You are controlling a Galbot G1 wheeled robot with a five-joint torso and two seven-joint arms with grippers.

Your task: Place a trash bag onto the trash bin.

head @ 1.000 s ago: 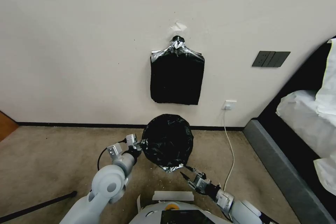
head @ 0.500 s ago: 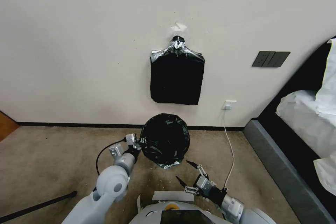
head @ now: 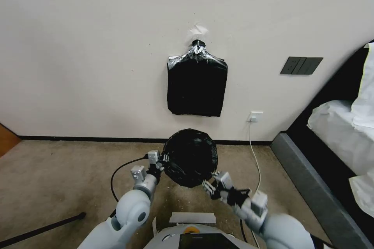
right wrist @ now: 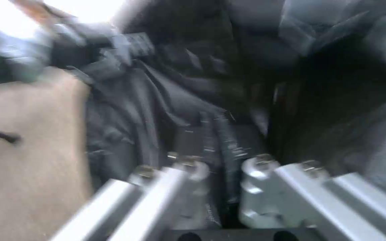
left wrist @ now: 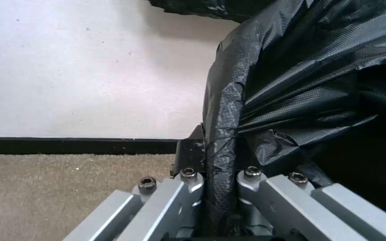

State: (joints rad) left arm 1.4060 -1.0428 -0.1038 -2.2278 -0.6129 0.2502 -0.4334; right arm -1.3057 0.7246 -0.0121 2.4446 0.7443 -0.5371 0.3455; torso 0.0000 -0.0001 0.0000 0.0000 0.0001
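The trash bag (head: 189,157) is a crinkly black sack spread into a round shape above the carpet, close to the wall. My left gripper (head: 161,162) is shut on its left edge; in the left wrist view a rolled fold of the trash bag (left wrist: 219,140) runs between the closed fingers (left wrist: 188,187). At the bag's near right edge my right gripper (head: 210,184) is shut on it too, and the blurred right wrist view shows a fold of the trash bag (right wrist: 224,137) pinched between its fingers (right wrist: 258,170). The trash bin is hidden.
A flat black bundle of bags (head: 197,85) hangs on the wall above. A bed with a grey frame (head: 311,186) stands at the right, and a white cable (head: 255,159) drops from a socket beside it. A black rod (head: 43,227) lies on the carpet at the left.
My right gripper, open below the bag before, has come up and shut on the bag's near right edge. The left gripper and the bag have shifted slightly right.
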